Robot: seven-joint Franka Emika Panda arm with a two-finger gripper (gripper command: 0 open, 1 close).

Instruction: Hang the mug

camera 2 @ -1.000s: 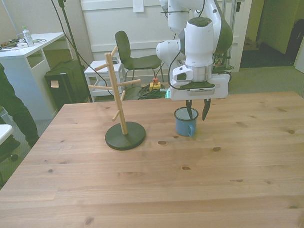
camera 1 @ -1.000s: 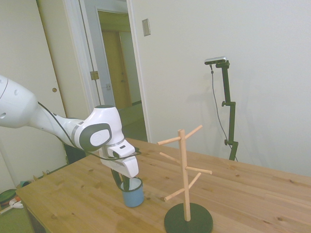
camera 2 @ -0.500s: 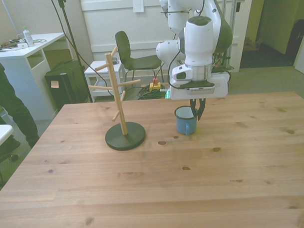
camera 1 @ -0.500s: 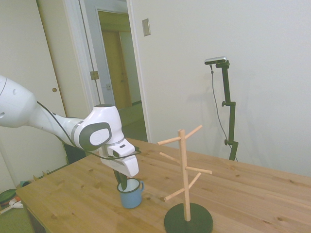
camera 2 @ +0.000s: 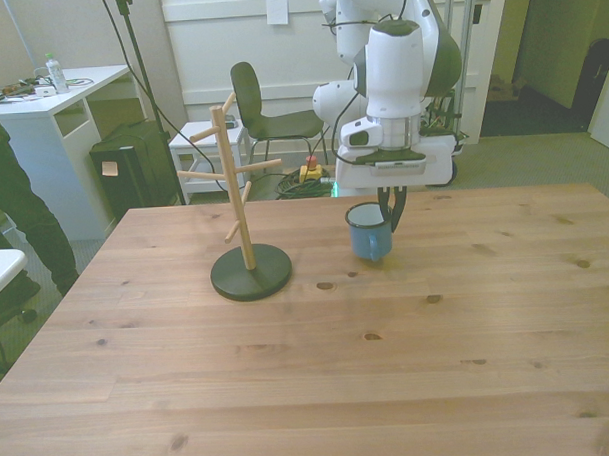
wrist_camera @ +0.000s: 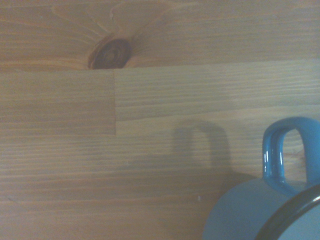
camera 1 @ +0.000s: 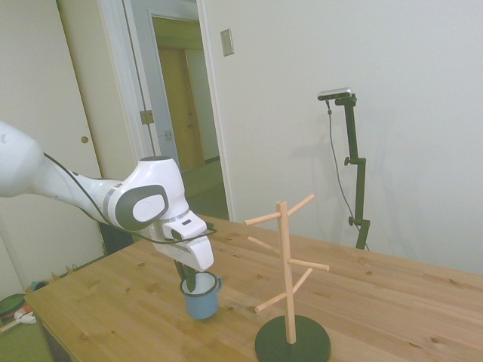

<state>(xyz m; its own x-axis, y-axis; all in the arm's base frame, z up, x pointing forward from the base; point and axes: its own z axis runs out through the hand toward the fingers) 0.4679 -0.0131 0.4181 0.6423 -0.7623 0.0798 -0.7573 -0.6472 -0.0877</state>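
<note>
Lifted since a second ago: mug now clear of the bench, pinched by its rim.

Across the wide wooden bench [camera 2: 319, 368] there is open room on every side, well inside its edges. The mug tree [camera 2: 242, 205] stands at nine o'clock of the load in the front view, well apart, its pegs bare. The end effector [camera 2: 391, 213] has closed on the light-blue enamel mug [camera 2: 369, 232], one finger inside the wall, and raised it slightly; its shadow shows on the wood below. Hanging is, I judge, next: carry across, handle [wrist_camera: 289, 150] to a peg.
</note>
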